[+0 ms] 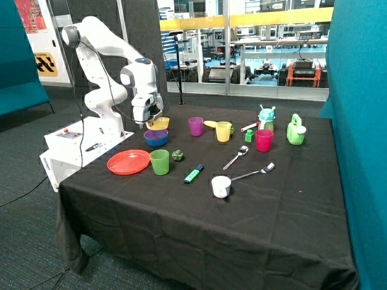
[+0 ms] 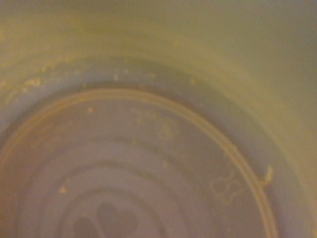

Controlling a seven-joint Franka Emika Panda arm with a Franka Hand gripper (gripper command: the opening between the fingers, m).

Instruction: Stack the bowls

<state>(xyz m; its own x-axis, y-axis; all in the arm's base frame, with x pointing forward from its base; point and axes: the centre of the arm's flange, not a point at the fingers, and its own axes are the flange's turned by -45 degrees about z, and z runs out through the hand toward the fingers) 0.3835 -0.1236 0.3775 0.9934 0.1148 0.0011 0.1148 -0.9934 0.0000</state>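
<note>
On the worktop (image 1: 181, 217), the claw (image 1: 147, 122) is at the yellow bowl (image 1: 159, 123), apparently pinching its rim just above the blue-and-purple bowl pair (image 1: 156, 138). Stacking is nearly finished, I judge; next comes lowering it squarely in, then letting go.

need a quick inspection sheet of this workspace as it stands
surface: table under a black cloth, draped over the edges.
job's things: yellow plastic bowl at the gripper, just above the blue and purple plastic bowls, which look nested; the wrist view is filled by the yellow bowl's inside.
clutter: flat red-orange plate, green cup, purple cup, yellow cup, pink cup, white cup, metal spoon, metal fork, green marker, green toy watering can.
gripper: at the yellow bowl; fingers closed on its rim.
cables: black cable on the floor beside the robot's base.
surroundings: teal partitions, glass wall behind.
</note>
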